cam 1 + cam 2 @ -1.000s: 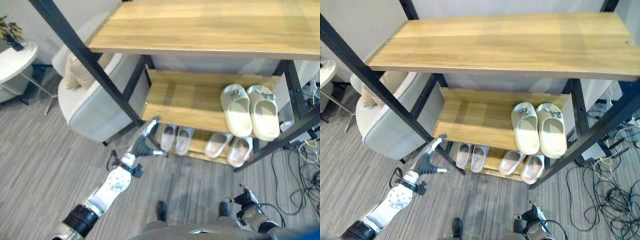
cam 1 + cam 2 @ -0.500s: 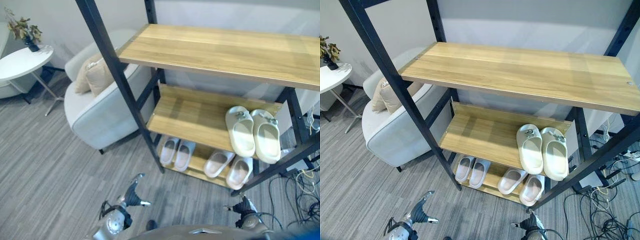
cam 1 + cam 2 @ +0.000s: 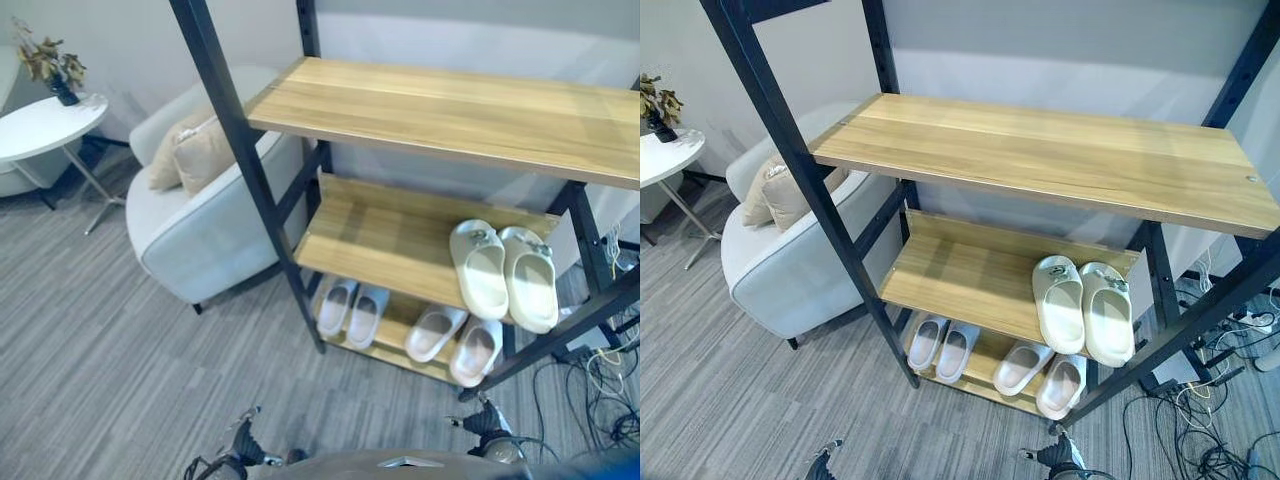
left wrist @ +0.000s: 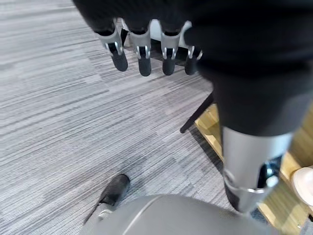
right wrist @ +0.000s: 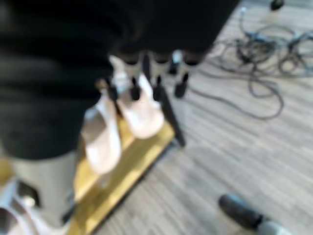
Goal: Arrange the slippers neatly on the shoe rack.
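Note:
The shoe rack (image 3: 262, 215) has a black frame and three wooden shelves. A cream pair of slippers (image 3: 503, 272) sits side by side at the right of the middle shelf. On the bottom shelf stand a pale grey pair (image 3: 352, 307) and a pinkish pair (image 3: 455, 340), which the right wrist view shows past the fingers as slippers (image 5: 139, 117). My left hand (image 4: 145, 54) hangs low over the carpet, open with nothing in it, and shows small as a hand (image 3: 243, 445). My right hand (image 5: 157, 81) is open too, low in front of the rack (image 3: 480, 420).
A light grey armchair (image 3: 205, 225) with a beige cushion (image 3: 195, 150) stands just left of the rack. A white round side table (image 3: 45, 122) carries a small plant at the far left. Loose cables (image 3: 600, 385) lie on the floor at the right.
The camera has lifted, so the rack sits lower and farther in view. My left hand has dropped from the rack's front leg to the bottom edge. The slippers keep their places.

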